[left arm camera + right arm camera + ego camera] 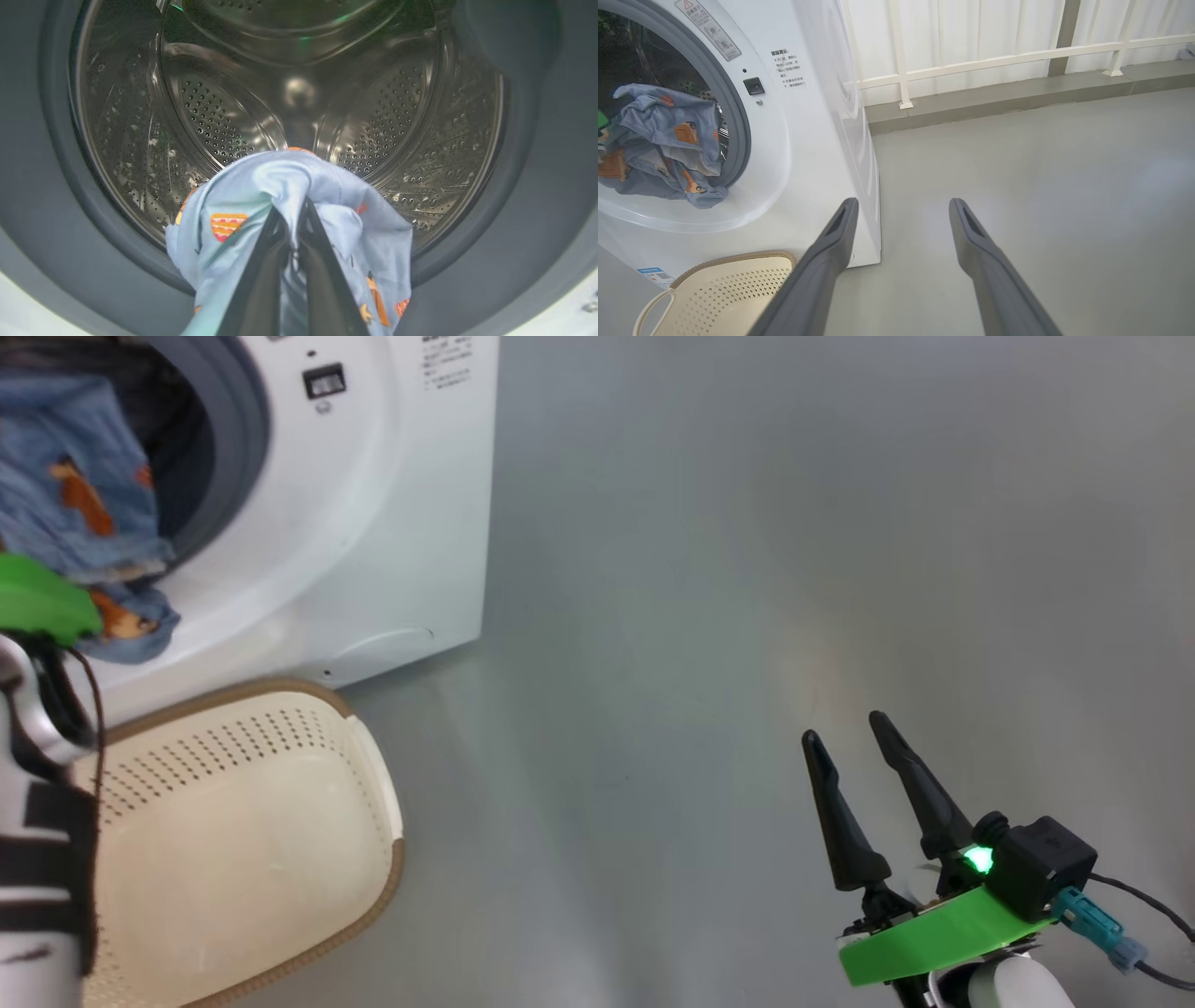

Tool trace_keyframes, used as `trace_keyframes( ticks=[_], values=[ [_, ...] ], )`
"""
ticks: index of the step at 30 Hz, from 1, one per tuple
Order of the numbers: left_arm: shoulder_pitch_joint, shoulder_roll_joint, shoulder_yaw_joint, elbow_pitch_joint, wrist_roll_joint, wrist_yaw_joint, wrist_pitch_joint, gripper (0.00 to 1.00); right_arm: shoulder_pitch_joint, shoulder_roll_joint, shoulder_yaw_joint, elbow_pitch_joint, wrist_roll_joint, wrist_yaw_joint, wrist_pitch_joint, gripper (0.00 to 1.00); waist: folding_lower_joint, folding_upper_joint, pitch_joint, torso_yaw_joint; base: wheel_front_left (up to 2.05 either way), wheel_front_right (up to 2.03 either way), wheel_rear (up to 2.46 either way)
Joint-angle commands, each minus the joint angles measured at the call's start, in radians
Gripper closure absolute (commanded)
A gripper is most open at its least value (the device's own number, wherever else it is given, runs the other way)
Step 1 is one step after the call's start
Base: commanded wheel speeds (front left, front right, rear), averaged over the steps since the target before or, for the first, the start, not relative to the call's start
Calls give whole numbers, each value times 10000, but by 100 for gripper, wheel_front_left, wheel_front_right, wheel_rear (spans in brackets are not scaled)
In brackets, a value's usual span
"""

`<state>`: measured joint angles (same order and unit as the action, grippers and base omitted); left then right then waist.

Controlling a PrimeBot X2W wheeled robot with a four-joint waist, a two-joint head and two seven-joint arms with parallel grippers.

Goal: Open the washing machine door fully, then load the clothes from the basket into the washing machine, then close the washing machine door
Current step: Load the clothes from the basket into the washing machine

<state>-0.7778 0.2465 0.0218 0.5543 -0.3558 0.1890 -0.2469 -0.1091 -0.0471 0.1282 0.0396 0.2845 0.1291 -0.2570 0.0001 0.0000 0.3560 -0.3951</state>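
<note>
1. The mouth of the washing machine (401, 523) stands unobstructed, so the opening step looks done.
2. The basket (243, 821) sits on the floor (747, 569) just beside the machine's front. The part of its inside that shows is bare plastic, so this is likely the last load.
3. The left gripper (292, 207) has its fingers pinched together on a light blue printed garment (289, 177). It holds the garment at the grey seal (56, 186), with cloth draping over the lower lip, short of the steel drum (224, 126).
4. The right gripper (843, 726) has its fingers apart and holds nothing. It is high over the floor, well apart from the garment.
5. Left to do: push the garment in, release it, then close the machine.
</note>
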Motion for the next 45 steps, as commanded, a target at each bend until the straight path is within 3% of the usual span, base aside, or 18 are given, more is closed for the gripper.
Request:
trace_keyframes(
  ticks=[1,17,27,33,45],
  values=[
    [-703,563,308,115,96,5,-107,100,-238,-33,381,-253,58,16,-48,0,-1,0,578,-332,0,0,0],
    [-3150,1436,615,1816,446,-269,-147,100,-533,-32,787,-461,194,16,-48,0,-1,0,1996,-720,0,0,0],
    [-5114,1796,302,2534,788,-494,-148,100,-675,-32,982,-674,76,16,-48,0,-1,0,2875,-696,0,0,0],
    [-5897,1814,479,2569,679,-555,-148,100,-713,-32,1054,-805,24,16,-48,0,-1,0,3196,-751,0,0,0],
    [-6437,1674,-111,2535,1083,-768,-19,100,-628,-32,1185,-1005,125,16,-48,0,-1,0,3736,-797,0,0,0]
  ],
)
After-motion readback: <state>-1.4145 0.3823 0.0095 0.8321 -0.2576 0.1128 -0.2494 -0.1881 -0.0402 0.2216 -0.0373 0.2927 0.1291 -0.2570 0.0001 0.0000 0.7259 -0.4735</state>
